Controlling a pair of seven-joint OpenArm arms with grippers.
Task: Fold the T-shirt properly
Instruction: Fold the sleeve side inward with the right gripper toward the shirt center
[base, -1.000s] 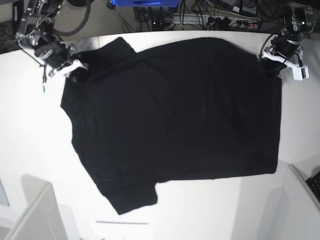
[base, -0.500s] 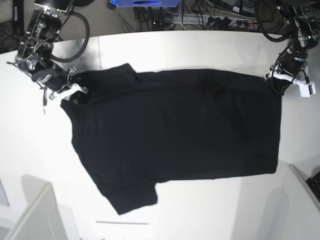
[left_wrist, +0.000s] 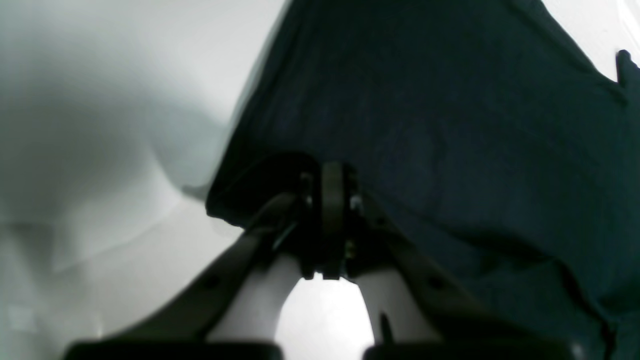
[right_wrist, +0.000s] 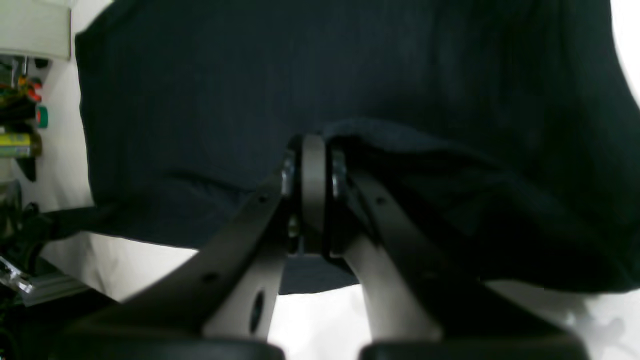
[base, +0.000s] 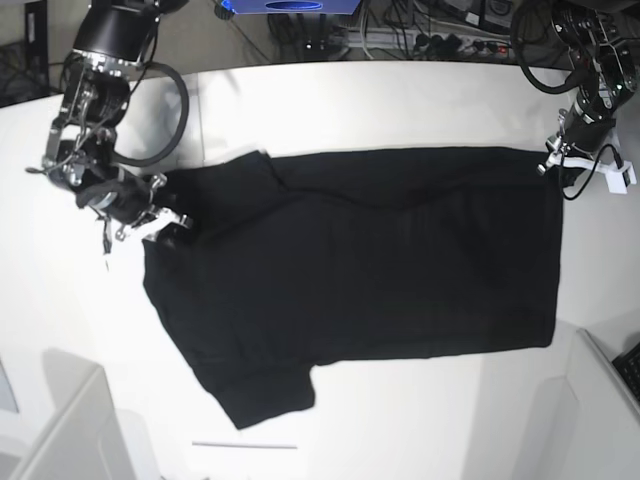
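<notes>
Since the earlier frames both grippers have drawn the far edge of the shirt (base: 360, 270) toward 6 o'clock, doubling it over. Right gripper (base: 165, 218) at 9 o'clock and left gripper (base: 556, 160) at 2 o'clock each pinch that edge. First fold underway; sleeves remain. Bare table (base: 400, 100) lies at 12 o'clock.

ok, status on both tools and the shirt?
Left tool shut on T-shirt edge. Right tool shut on the same edge. Far edge mid-fold, lifted over the body. Nothing in the way.
</notes>
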